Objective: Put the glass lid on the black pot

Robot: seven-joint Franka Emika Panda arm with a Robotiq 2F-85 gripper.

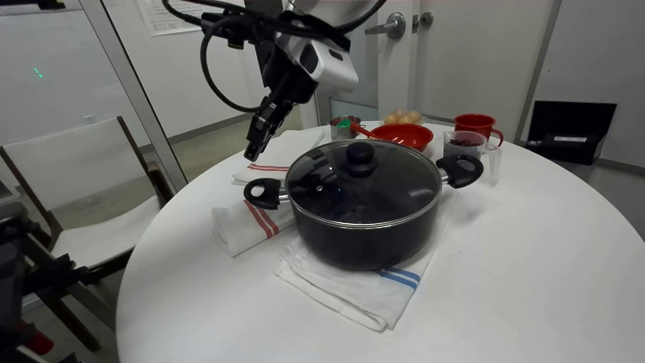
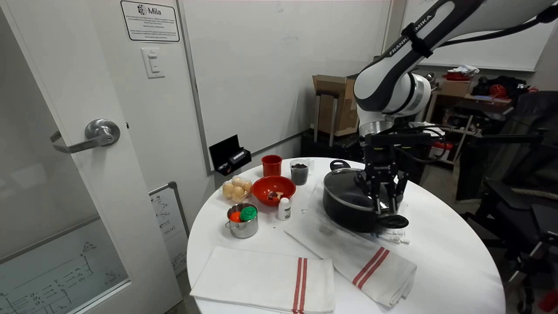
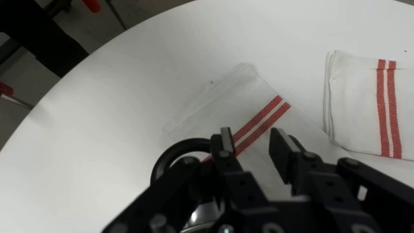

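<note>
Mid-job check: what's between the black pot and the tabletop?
A folded white towel with blue stripes lies between the black pot and the tabletop; an exterior view shows it sticking out from under the pot.

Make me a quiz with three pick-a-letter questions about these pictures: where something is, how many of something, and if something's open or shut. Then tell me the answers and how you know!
1. Where is the glass lid?
A) On the chair
B) On top of the black pot
C) Inside the red bowl

2. How many side handles does the pot have?
A) None
B) Three
C) Two

3. How is the pincer?
A) Open
B) Shut on the lid's knob
C) Shut on a red mug

Answers:
1 B: both exterior views show it covering the pot's top.
2 C: a black loop sticks out on opposite sides.
3 A: the wrist view shows its fingers apart, with a striped towel visible through the gap.
</note>
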